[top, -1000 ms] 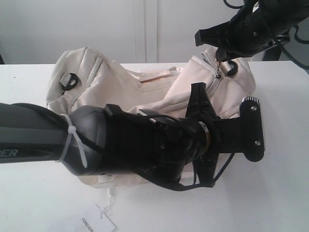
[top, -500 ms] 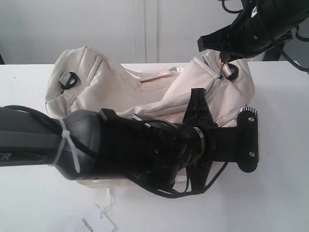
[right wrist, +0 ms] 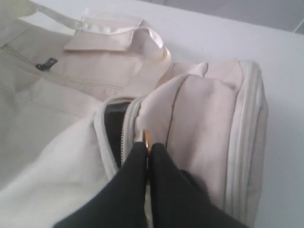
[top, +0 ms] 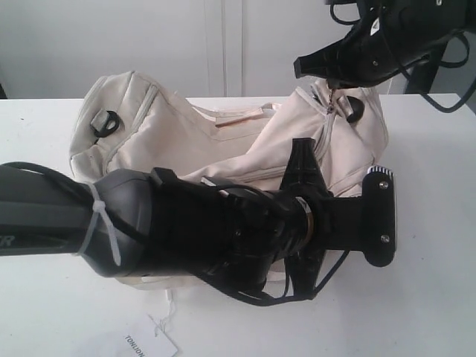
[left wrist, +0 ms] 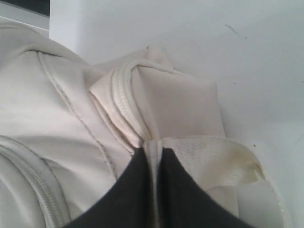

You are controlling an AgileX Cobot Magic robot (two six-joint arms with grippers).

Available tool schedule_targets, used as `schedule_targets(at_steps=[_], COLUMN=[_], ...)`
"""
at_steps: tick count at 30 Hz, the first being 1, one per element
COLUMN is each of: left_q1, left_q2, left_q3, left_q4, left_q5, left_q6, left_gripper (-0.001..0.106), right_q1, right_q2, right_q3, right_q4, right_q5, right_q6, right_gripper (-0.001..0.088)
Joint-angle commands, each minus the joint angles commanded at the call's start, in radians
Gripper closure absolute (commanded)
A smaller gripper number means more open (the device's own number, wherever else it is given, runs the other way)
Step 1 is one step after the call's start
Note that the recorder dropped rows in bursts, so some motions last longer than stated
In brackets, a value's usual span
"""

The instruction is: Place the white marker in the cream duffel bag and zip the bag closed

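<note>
I am on the zipping step. My right gripper is pinched tight on the small gold zipper pull at the far right end of the large soft cream duffel bag, and beside the zip teeth a slit of dark grey lining shows, so the mouth is not yet shut. My left gripper is clamped on the shiny cream webbing strap on the near side of the bag, with only a thin fold of fabric between the fingers.

The slim white marker is not visible in any view. I judge it is already inside, but I cannot confirm that.

The bag lies on the white table with its long axis running left to right. The pull sits at the right end and the zip line heads left along the top.

Next I should draw the pull leftward along that line, low and straight, while my left grip keeps the fabric taut so the teeth meet and do not bunch
</note>
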Motion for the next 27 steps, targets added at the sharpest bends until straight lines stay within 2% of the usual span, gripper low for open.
schedule_targets(at_steps=[7,13,27], left_q1=[0.0,0.0,0.0], left_q2=[0.0,0.0,0.0], left_q3=[0.0,0.0,0.0], left_q4=[0.0,0.0,0.0], left_q5=[-0.012,-0.01,-0.014], left_q6=[0.0,0.004,0.004], left_gripper=[0.105,0.105,0.105], right_q1=[0.0,0.0,0.002], right_q2=[0.027,0.025,0.023], right_q3=[0.0,0.0,0.0], right_q4=[0.0,0.037,0.387], right_q5=[-0.073,-0.052,0.206], right_q6=[-0.004,-0.004,-0.007], right_gripper=[0.0868,0.0868,0.0868])
